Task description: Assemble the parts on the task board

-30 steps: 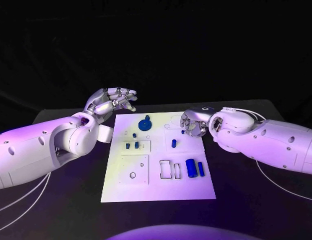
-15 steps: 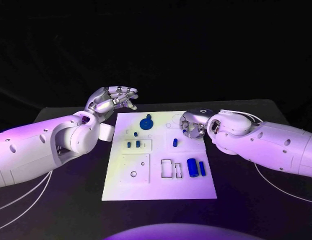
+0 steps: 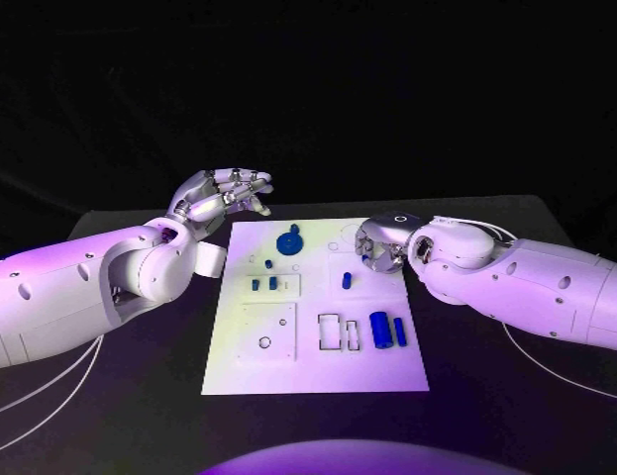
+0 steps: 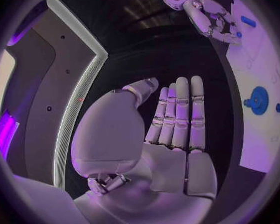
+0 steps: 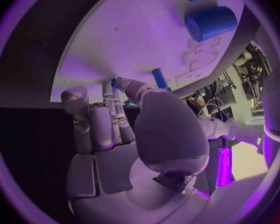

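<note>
Head view, change: the right hand [image 3: 381, 243] had crept slightly toward picture left over the upper right of the task board [image 3: 315, 371] during the last second; no part had shifted.
Head view, left hand: the left hand [image 3: 223, 198] remained raised at the board's upper left corner, off the board, fingers loosely curled, nothing in them.
Head view, parts: blue gear [image 3: 289, 244] at upper centre; small blue peg [image 3: 346, 281] just below the right hand; large blue cylinder [image 3: 378, 330] and slim blue bar [image 3: 398, 332] at lower right.
Left wrist view: left hand [image 4: 171, 134] flat, fingers straight and together, empty; gear [image 4: 259, 100] at the right edge.
Right wrist view: right hand [image 5: 115, 129] with fingers [image 5: 109, 112] curled toward the thumb over the board, near a blue peg [image 5: 159, 78]; whether it pinched anything could not be told.
Judgement: approach only; assembly appeared not yet advanced.
</note>
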Robot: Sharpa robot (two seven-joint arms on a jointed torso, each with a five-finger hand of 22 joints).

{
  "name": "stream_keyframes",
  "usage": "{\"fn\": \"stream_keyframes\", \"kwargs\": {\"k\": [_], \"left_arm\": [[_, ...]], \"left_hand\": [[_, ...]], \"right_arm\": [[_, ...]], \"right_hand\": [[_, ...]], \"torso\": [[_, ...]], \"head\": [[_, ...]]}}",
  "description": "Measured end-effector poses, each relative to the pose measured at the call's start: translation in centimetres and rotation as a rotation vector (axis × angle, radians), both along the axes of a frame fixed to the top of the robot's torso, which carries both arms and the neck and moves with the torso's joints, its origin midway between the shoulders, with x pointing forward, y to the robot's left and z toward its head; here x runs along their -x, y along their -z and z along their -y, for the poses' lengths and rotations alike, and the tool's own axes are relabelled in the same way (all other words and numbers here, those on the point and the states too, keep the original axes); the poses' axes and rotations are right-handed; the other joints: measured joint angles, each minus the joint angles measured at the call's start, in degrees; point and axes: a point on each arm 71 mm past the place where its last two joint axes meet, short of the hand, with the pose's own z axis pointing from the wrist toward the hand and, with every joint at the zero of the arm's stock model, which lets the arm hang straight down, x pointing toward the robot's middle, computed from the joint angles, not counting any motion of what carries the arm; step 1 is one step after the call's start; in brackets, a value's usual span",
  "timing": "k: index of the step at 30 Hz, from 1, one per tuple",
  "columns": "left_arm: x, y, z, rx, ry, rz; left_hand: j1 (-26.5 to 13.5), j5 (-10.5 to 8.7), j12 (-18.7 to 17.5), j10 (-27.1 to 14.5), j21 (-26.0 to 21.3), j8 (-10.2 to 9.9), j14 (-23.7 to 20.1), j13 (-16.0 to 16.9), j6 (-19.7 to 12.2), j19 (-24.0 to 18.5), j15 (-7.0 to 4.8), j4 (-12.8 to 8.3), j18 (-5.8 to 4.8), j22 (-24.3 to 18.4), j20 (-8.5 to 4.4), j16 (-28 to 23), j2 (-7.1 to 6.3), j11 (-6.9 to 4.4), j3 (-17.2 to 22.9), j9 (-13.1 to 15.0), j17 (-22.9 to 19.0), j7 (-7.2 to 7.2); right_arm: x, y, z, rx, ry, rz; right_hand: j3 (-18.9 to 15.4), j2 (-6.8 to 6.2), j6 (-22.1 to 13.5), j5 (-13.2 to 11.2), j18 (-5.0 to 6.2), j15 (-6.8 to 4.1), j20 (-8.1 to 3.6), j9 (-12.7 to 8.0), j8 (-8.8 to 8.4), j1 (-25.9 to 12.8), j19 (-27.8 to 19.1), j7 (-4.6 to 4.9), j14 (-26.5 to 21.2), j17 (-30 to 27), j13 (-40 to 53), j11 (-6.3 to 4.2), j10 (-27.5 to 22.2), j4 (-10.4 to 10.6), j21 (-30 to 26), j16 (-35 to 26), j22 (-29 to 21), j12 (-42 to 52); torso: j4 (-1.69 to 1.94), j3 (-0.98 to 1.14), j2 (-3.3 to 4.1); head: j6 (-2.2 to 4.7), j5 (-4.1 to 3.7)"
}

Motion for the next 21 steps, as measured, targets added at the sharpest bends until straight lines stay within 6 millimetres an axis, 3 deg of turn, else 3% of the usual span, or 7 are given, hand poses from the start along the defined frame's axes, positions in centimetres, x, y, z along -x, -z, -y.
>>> {"fn": "stream_keyframes", "kwargs": {"k": [8,11,21], "left_arm": [[0.0,0.04,-0.04,-0.002,0.0,-0.005],[0.0,0.05,-0.06,-0.002,0.0,-0.008],[0.0,0.11,-0.05,-0.005,0.002,-0.015]], "left_hand": [[0.3,0.0,-0.3,0.0,0.0,0.0,0.0,-0.1,0.0,0.2,0.0,-0.4,0.0,0.0,-0.21,-0.1,0.28,0.0,0.1,0.0,0.0,0.0],[0.3,0.0,-0.3,0.0,0.0,0.0,0.0,-0.1,0.0,0.2,0.0,-0.4,0.0,0.0,-0.21,-0.2,0.28,0.0,0.1,0.0,0.0,0.0],[0.3,0.0,-0.5,0.0,0.0,0.0,0.0,-0.2,0.0,0.2,0.0,-0.7,0.0,0.0,-0.21,-0.2,0.28,0.0,0.1,0.0,0.0,0.0]], "right_arm": [[0.2,0.11,-0.18,0.035,-0.009,0.025],[0.29,0.18,-0.31,0.047,-0.013,0.036],[0.53,0.52,-0.63,0.059,-0.015,0.073]], "right_hand": [[1.6,1.56,2.4,-2.7,-0.85,-0.84,-0.73,0.9,1.12,1.6,0.7,-0.94,0.0,0.2,1.4,-0.47,1.6,-2.0,2.2,1.0,1.9,1.3],[1.6,1.66,2.5,-3.8,-0.85,-0.84,-0.73,1.2,1.32,2.1,0.7,-0.91,0.0,0.2,2.1,-0.37,1.7,-2.4,2.4,1.1,2.4,1.5],[1.7,1.72,2.7,-4.4,-0.85,-0.84,-0.73,1.4,1.35,2.2,0.7,-1.05,0.0,0.2,2.5,-0.68,2.5,-2.5,2.6,1.3,2.7,2.0]], "torso": [[0.0,-0.01,-0.03],[0.01,-0.01,-0.04],[0.07,0.03,-0.01]], "head": [[-0.15,-0.19],[-0.16,-0.25],[-0.26,-0.21]]}}
